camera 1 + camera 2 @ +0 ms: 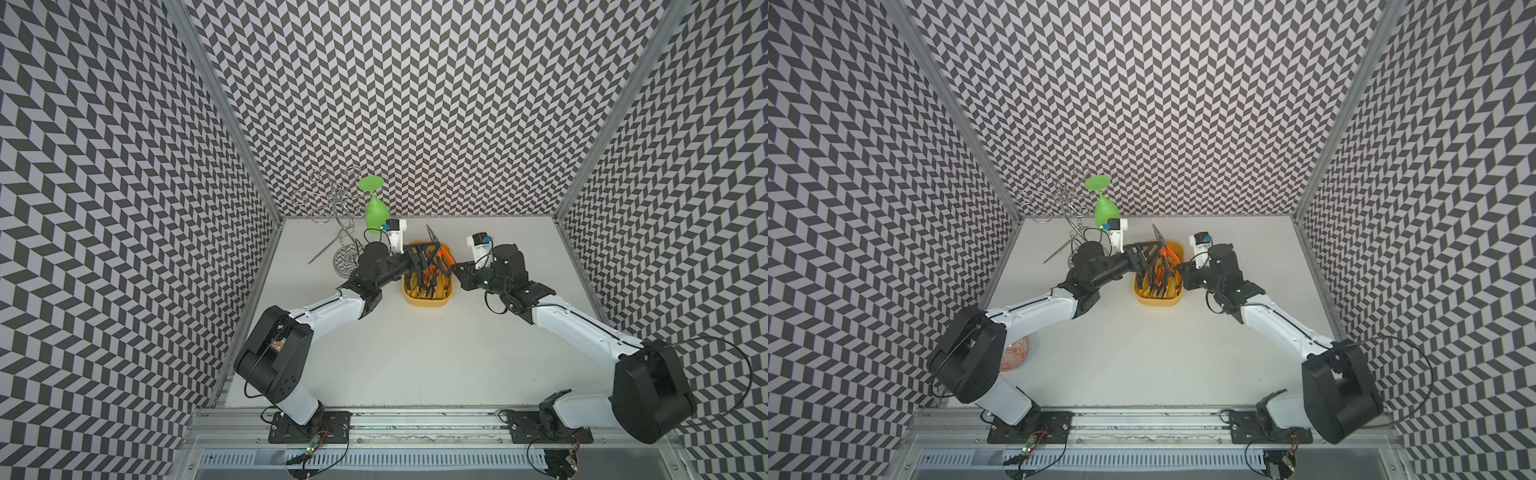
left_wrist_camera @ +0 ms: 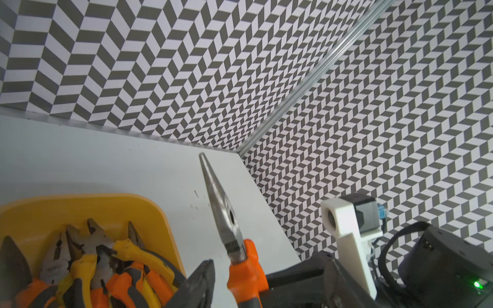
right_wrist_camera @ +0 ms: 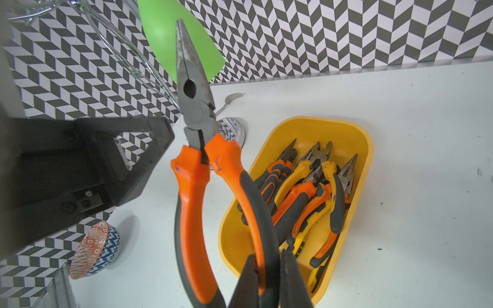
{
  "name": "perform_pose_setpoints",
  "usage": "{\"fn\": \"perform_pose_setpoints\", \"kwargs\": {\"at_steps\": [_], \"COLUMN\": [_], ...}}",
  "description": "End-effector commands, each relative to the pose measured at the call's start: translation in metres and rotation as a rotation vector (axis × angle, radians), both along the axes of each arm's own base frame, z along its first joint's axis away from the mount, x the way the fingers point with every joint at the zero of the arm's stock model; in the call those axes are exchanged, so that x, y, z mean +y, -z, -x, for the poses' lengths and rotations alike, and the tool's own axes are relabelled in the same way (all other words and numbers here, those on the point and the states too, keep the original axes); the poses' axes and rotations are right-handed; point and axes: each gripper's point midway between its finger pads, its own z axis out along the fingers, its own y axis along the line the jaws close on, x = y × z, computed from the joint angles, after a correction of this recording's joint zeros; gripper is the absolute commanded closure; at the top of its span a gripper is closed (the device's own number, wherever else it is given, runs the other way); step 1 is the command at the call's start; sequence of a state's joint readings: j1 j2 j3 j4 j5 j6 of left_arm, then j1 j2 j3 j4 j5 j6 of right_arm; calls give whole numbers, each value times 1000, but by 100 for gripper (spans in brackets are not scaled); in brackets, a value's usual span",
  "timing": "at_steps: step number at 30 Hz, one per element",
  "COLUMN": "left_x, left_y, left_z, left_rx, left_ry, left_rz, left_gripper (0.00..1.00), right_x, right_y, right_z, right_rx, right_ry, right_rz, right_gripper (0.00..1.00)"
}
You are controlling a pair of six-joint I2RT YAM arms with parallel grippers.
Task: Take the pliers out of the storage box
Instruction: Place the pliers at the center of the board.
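We are seeing two arms bending at the elbows and reaching in from the near edge of the white table [image 1: 415,357], meeting over the one storage box [image 1: 424,306], a shallow yellow tub that is sitting toward the back middle. The right gripper [image 3: 268,264] is clamping its fingers on one orange-and-black handle of a single needle-nosed pliers [image 3: 194,117]. It is holding this tool up above the far end of the box, with the grey nose pointing toward the back wall. The left gripper [image 1: 420,259] is hovering just beside the tool's head, with fingers standing apart and gripping nothing. The other pliers [image 3: 306,197] are lying heaped inside the box, with orange-and-black and yellow-and-black handles. We are counting at least four metal heads there, but we cannot tell the full number.
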State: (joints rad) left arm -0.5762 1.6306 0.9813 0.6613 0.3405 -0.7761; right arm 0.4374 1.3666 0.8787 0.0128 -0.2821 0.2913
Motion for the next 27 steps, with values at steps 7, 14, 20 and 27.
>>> {"fn": "perform_pose_setpoints", "kwargs": {"at_steps": [7, 14, 20, 27], "left_x": [-17, -22, -25, -15], "left_y": [-11, -5, -2, 0], "left_z": [-24, -23, -14, -1], "left_rx": [-3, 20, -19, -77], "left_ry": [-6, 23, 68, 160], "left_rz": [42, 43, -9, -64], "left_gripper": [61, 89, 100, 100], "right_x": [4, 3, -3, -8], "right_y": [-45, -45, -49, -58], "right_z": [1, 0, 2, 12], "right_rx": [-152, -156, -177, -223], "right_ry": [-10, -3, 9, -11], "right_rz": [-86, -70, -42, -7], "right_gripper": [100, 100, 88, 35]}}
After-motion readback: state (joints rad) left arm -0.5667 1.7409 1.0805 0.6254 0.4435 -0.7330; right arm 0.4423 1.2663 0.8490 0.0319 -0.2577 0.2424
